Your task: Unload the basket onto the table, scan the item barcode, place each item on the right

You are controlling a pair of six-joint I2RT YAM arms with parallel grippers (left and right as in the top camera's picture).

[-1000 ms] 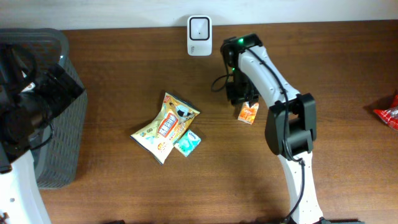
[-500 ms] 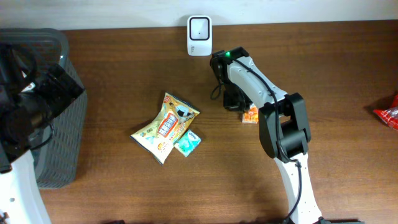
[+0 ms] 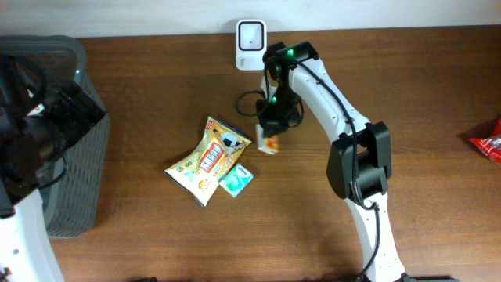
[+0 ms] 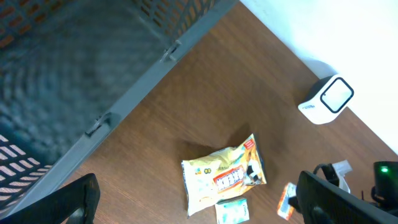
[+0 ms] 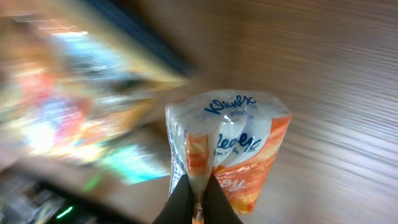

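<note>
My right gripper point(image 5: 198, 194) is shut on the top seam of an orange and white Kleenex tissue pack point(image 5: 239, 149), which hangs lifted below it. In the overhead view the pack point(image 3: 271, 145) is in front of the white scanner point(image 3: 250, 45) standing at the table's far edge, and just right of a yellow snack bag point(image 3: 210, 159). No barcode shows on the pack. My left gripper point(image 4: 202, 204) is open and empty, high over the table's left side beside the basket.
A small teal packet point(image 3: 236, 179) lies against the snack bag's lower right corner. A grey mesh basket point(image 3: 78, 157) fills the left edge. A red packet point(image 3: 489, 145) sits at the far right edge. The right arm's black cable loops near the scanner.
The right gripper closed on the tissue pack, lifted it and carried it left toward the snack bag. The left arm has not moved.
</note>
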